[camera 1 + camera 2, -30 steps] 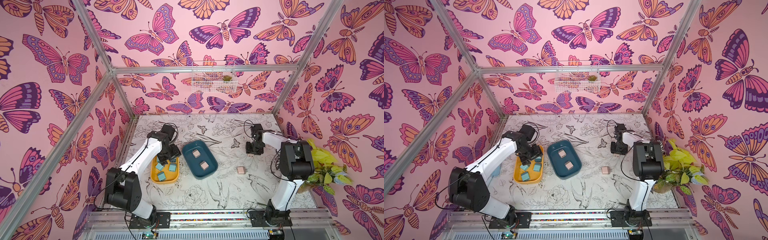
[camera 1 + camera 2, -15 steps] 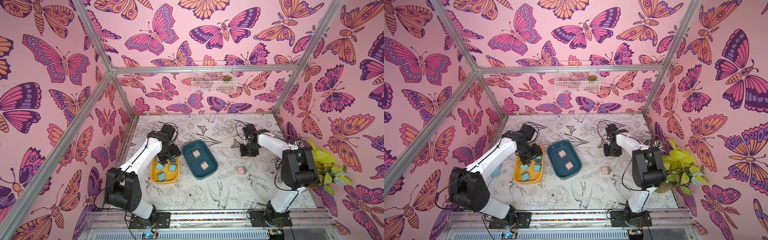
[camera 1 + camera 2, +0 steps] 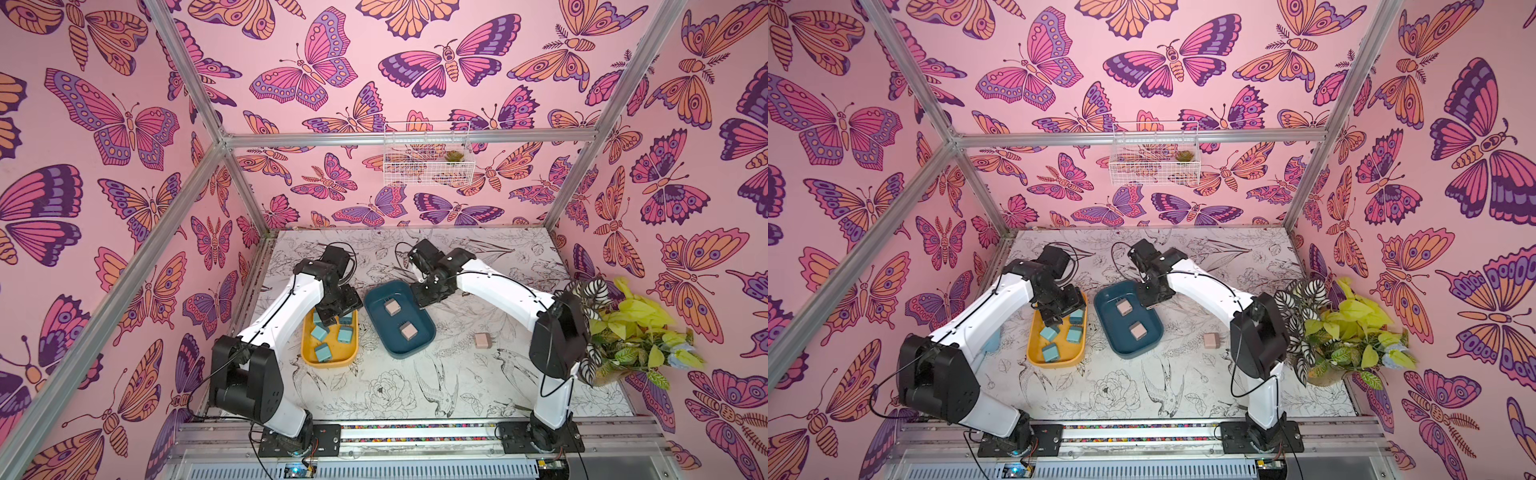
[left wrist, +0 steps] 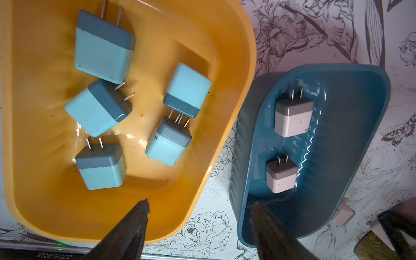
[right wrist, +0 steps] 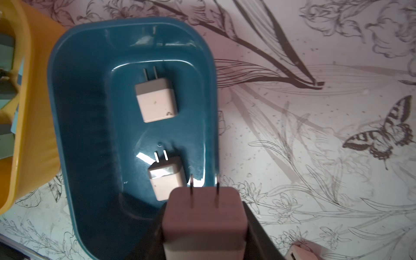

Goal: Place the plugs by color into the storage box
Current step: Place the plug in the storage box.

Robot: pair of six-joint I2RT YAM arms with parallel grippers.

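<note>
Tabletop [image 3: 374,395] printed with line-drawn flowers carries everything. A blue tray [image 3: 409,351] sits near its middle; a yellow tray [image 3: 332,362] lies just left of the blue tray, a narrow gap between them. The left gripper [image 4: 200,203] hangs above that gap at the blue tray's left edge, jaws standing well apart with nothing between them. The right gripper [image 5: 203,227] is clamped tight on 1 pink plug [image 5: 202,209], prongs pointing out past the fingertips, seemingly over the blue tray's back-right corner. Inside the blue tray lie 2 pink plugs [image 4: 292,117], apart from each other. 5 teal plugs [image 4: 102,47] lie in the yellow tray. 1 more pink plug [image 3: 483,340] rests on the tabletop right of the blue tray, clear of it.
</note>
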